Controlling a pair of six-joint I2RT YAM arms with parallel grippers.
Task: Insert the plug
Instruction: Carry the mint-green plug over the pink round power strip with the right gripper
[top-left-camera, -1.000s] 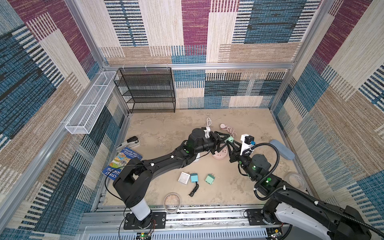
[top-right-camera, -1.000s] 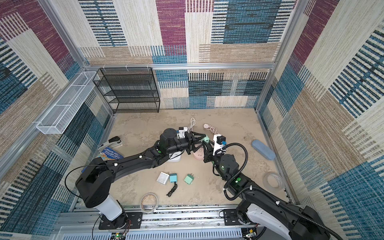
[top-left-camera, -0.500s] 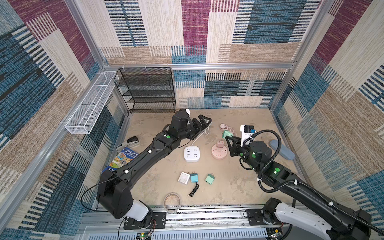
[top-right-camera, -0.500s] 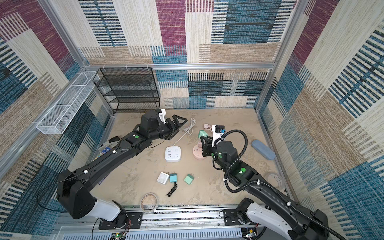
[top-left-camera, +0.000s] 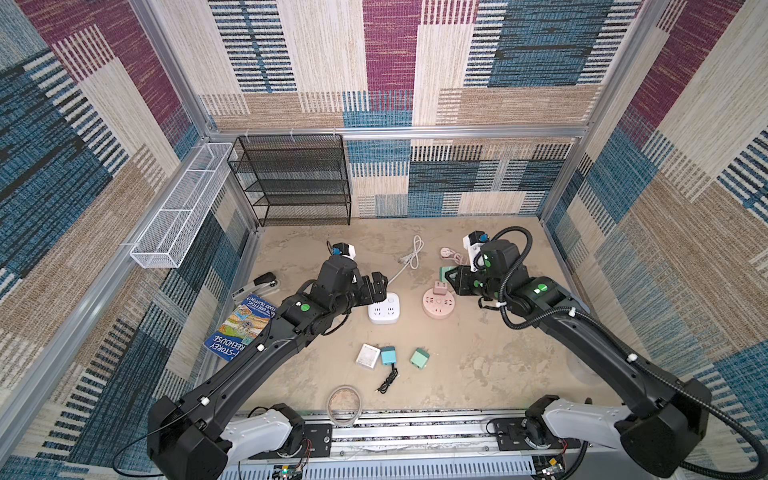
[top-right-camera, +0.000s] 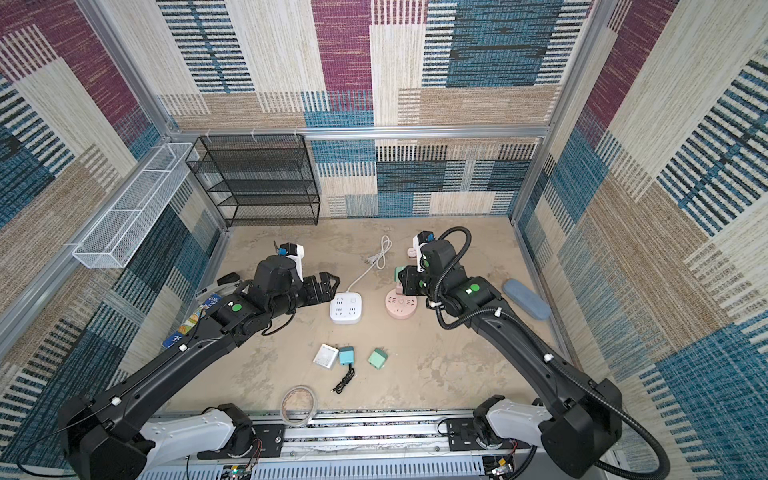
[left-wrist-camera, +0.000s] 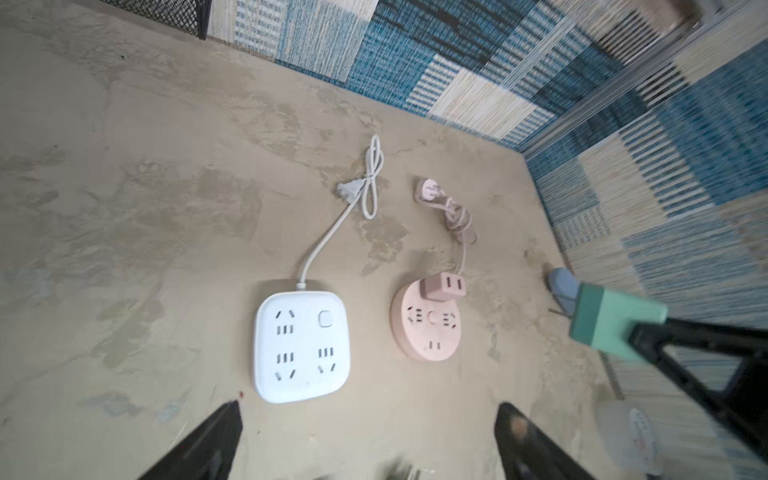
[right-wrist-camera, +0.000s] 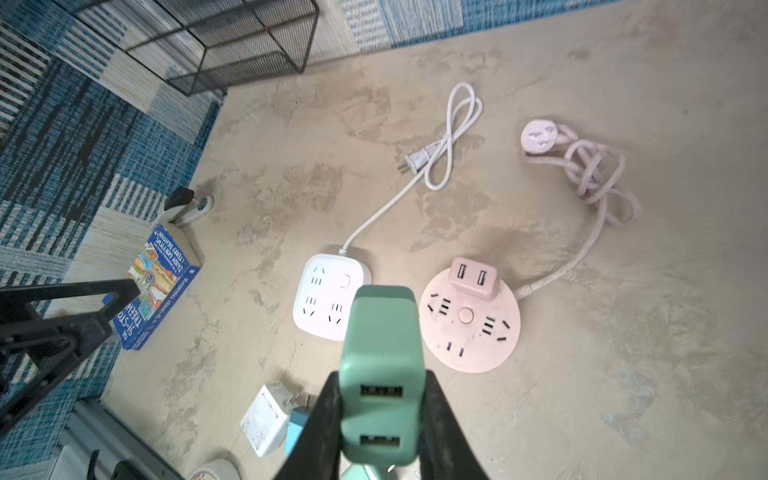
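Pulled apart from a close meeting over the strips a second ago: both arms. Back on its own side now, left gripper (left-wrist-camera: 369, 409), jaws spread wide and empty, just beside the white square plastic power strip (left-wrist-camera: 301, 345) lying flat on the mottled beige floor (top-left-camera: 478, 365). Turned nearly in place, right gripper (right-wrist-camera: 381, 378), clamped on the mint-green plastic charger plug (right-wrist-camera: 380, 332), two USB ports facing the wrist camera, prongs hidden on the far side. Plug held in the air, near but clear of the pink round plastic power strip (left-wrist-camera: 428, 340), touching no socket. Small pink cube adapter (left-wrist-camera: 442, 286) already seated on that pink strip at its cord side; other sockets on both strips free. Three spare chargers lying close together on the floor nearer the robot base: white loose charger (top-left-camera: 368, 355), blue loose charger (top-left-camera: 388, 355), green loose charger (top-left-camera: 419, 358). Judged progress: plug picked up and carried near the strips, insertion itself not yet begun. Likely left to do: pointing the prongs down, lining them up with a free socket, pressing straight in, perhaps with the empty left gripper steadying the strip.
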